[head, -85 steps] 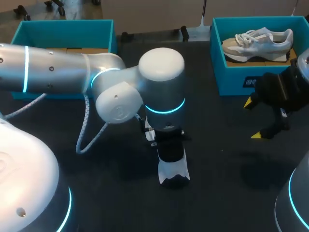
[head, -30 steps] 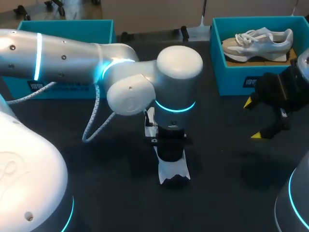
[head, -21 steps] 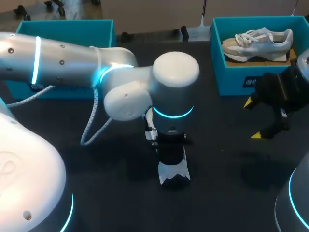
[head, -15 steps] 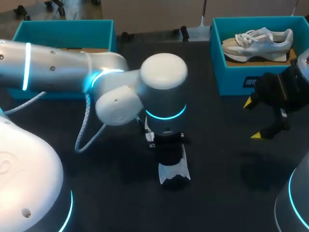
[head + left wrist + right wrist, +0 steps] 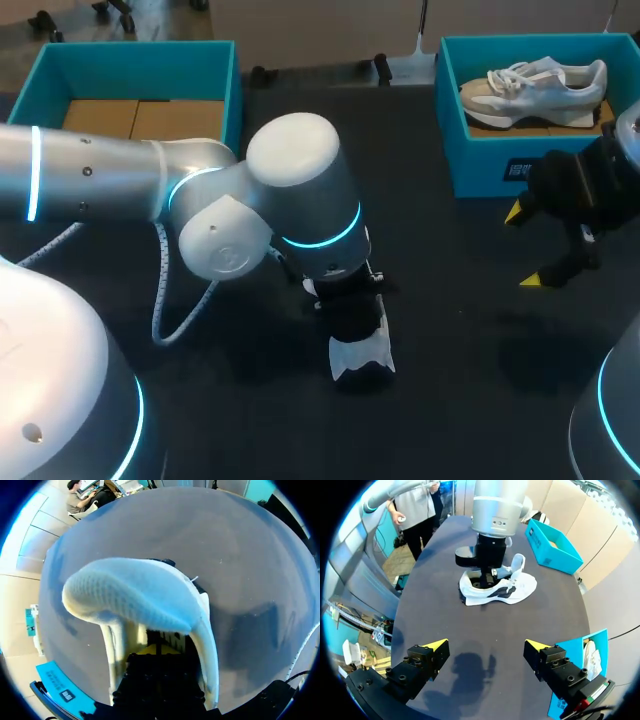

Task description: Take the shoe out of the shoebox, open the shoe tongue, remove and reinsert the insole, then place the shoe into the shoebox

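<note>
Shoe (image 5: 360, 352) on table (image 5: 470, 330), second shoe (image 5: 535, 85) boxed, two shoeboxes (image 5: 130, 60) (image 5: 480, 160); right gripper (image 5: 486, 645) agape, left gripper (image 5: 159, 652) unclear.

shoe (image 5: 361, 356): mostly under left arm (image 5: 290, 190) | left pincer (image 5: 158, 652): buried in shoe opening

Nothing readable here. The shoebox (image 5: 478, 172) on the right has a dark label (image 5: 517, 169) on its front wall, white print on it, part covered, characters too small to make out. In the left wrist view, a teal box (image 5: 47, 676) at the table edge carries a dark tag (image 5: 65, 695) with white marks. It's probably the same kind of print, but just as illegible.
</note>
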You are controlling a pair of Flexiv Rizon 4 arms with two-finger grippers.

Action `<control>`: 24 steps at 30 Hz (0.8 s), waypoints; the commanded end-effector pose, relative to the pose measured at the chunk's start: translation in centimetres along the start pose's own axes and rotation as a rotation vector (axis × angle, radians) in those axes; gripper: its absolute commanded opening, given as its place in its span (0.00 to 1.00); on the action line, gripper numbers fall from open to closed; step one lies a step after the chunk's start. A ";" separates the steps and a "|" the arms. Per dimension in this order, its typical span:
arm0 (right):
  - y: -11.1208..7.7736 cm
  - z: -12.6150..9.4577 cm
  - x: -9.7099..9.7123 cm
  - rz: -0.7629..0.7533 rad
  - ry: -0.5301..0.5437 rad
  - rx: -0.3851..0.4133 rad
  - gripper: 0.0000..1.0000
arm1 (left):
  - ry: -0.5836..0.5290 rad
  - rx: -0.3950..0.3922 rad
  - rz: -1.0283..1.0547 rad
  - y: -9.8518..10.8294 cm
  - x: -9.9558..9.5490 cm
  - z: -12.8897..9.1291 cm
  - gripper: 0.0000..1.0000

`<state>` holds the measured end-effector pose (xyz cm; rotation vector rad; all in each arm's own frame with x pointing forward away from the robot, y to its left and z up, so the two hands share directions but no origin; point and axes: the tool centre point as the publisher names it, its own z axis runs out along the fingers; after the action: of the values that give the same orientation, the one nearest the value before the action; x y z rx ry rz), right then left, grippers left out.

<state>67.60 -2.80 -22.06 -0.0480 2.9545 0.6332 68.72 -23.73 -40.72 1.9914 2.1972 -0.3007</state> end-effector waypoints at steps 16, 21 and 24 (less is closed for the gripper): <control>0.0 0.2 0.0 0.001 -0.002 0.003 1.00 | 0.062 0.030 0.072 0.1 1.5 -4.5 0.00; 0.0 0.2 0.0 0.001 -0.002 0.003 1.00 | 0.109 0.051 0.073 0.1 2.1 -4.2 0.00; 0.0 0.2 0.0 0.001 -0.002 0.003 1.00 | 0.155 0.086 0.095 -0.2 2.4 -3.4 0.00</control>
<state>67.60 -2.80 -22.07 -0.0478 2.9545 0.6331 68.05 -19.97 -37.60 2.1940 2.1941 -0.2455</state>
